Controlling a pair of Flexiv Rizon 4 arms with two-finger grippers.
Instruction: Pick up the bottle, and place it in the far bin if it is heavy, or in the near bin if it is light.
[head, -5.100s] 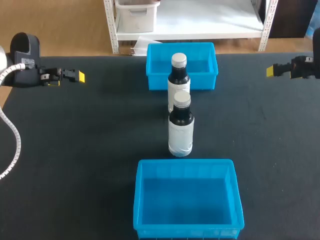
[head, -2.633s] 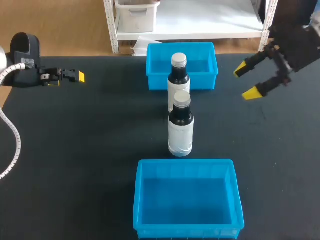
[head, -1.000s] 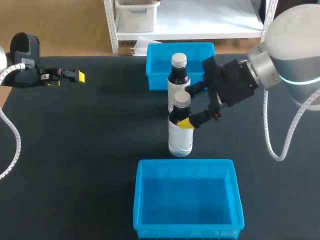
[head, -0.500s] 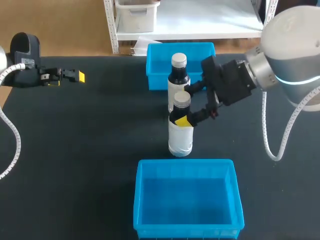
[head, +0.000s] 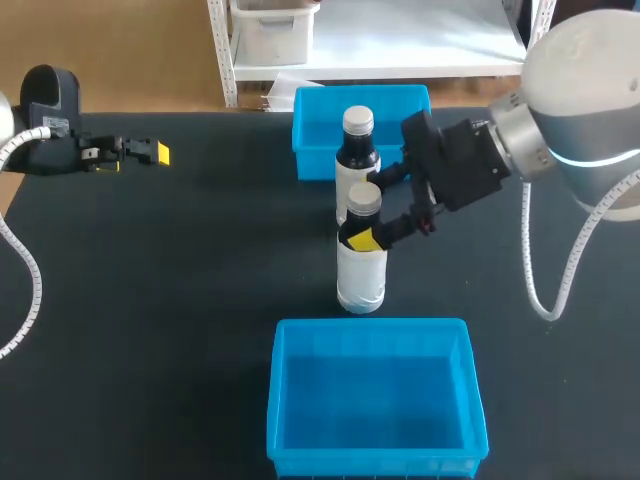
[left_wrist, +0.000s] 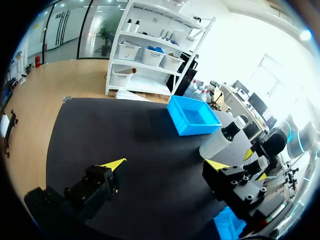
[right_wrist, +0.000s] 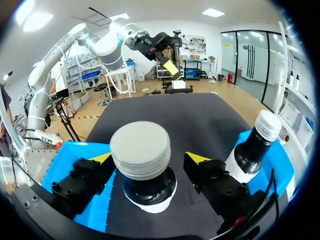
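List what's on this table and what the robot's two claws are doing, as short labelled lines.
Bottles: near bottle and far bottle, dark with white labels, upright between the bins
Bins: far bin and near bin, blue, nothing seen inside
Right gripper: open, fingers either side of the near bottle's neck, not yet gripping
Left gripper: open, over the table's left side, holding nothing

I see two dark, white-labelled bottles standing upright, near bottle (head: 361, 262) and far bottle (head: 356, 150), between blue far bin (head: 312, 150) and near bin (head: 370, 324).
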